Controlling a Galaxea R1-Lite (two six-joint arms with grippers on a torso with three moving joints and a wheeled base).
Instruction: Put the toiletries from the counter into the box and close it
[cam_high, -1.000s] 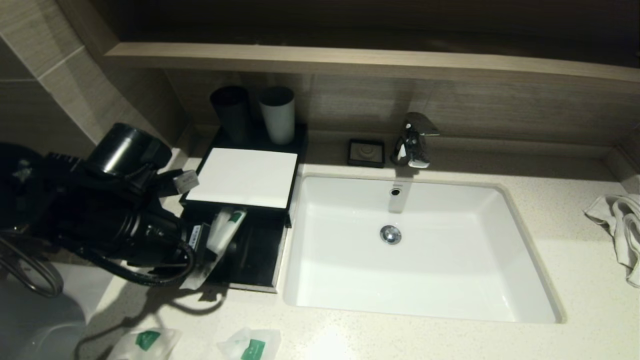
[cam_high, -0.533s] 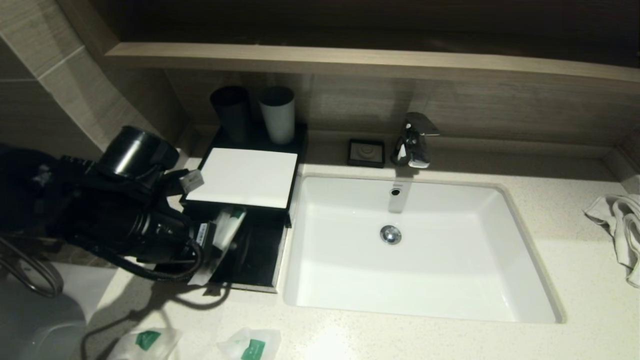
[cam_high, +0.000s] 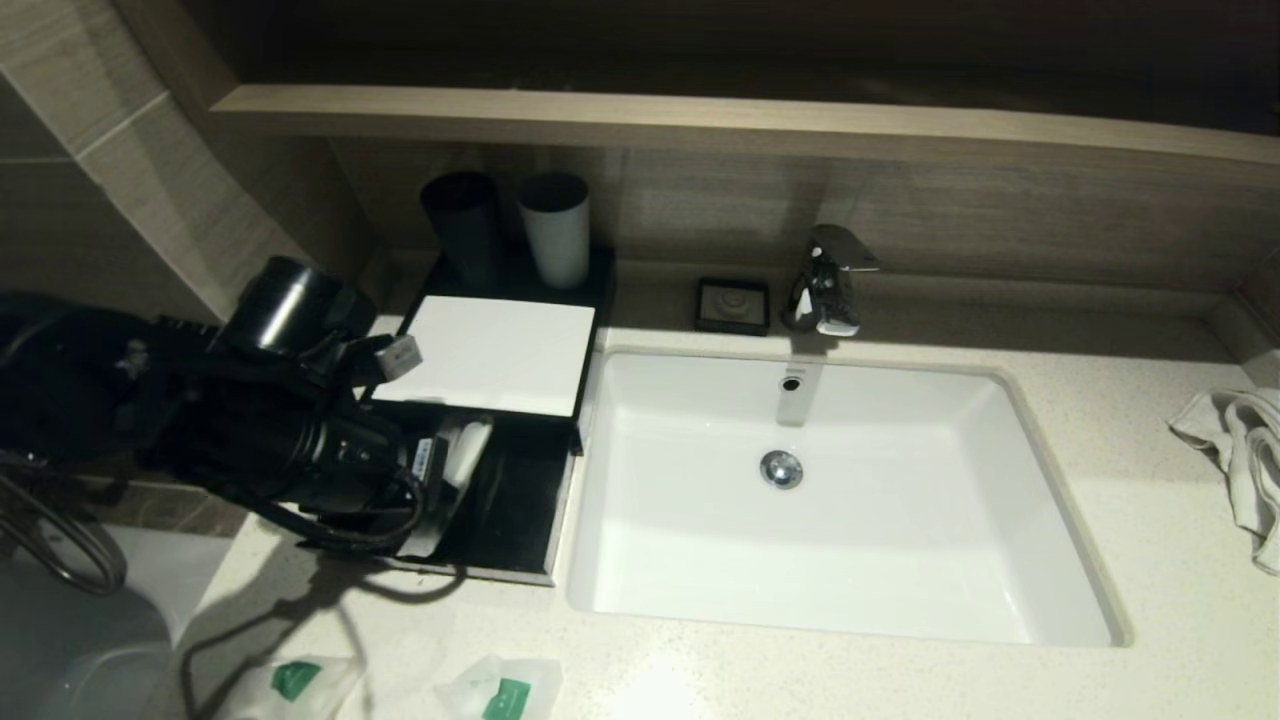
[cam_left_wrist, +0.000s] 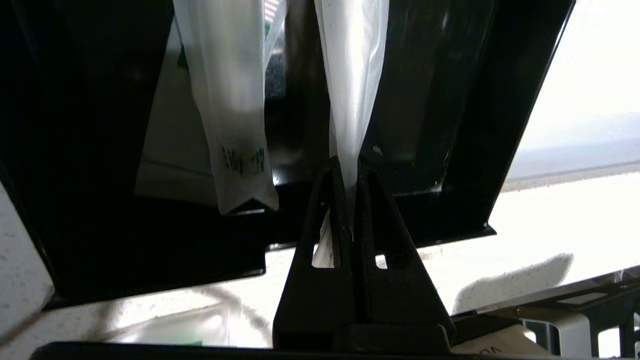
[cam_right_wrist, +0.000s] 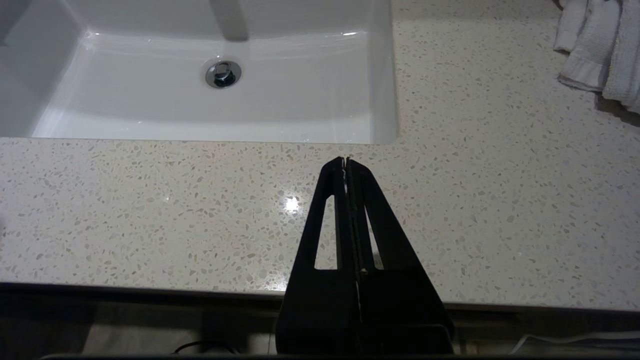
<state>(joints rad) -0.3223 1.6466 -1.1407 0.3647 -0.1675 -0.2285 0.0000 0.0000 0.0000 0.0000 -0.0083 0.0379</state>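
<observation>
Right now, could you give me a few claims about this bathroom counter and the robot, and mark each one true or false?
1. The left gripper is pinching a long thin translucent white packet over the open drawer of the low black box. True.
2. The right gripper holds a pouch. False: it is shut, empty, above the speckled cream counter.
3. Two small clear pouches with green labels lie on the counter. True.
4. The white towel sits in the sink. False: it lies on the counter.
</observation>
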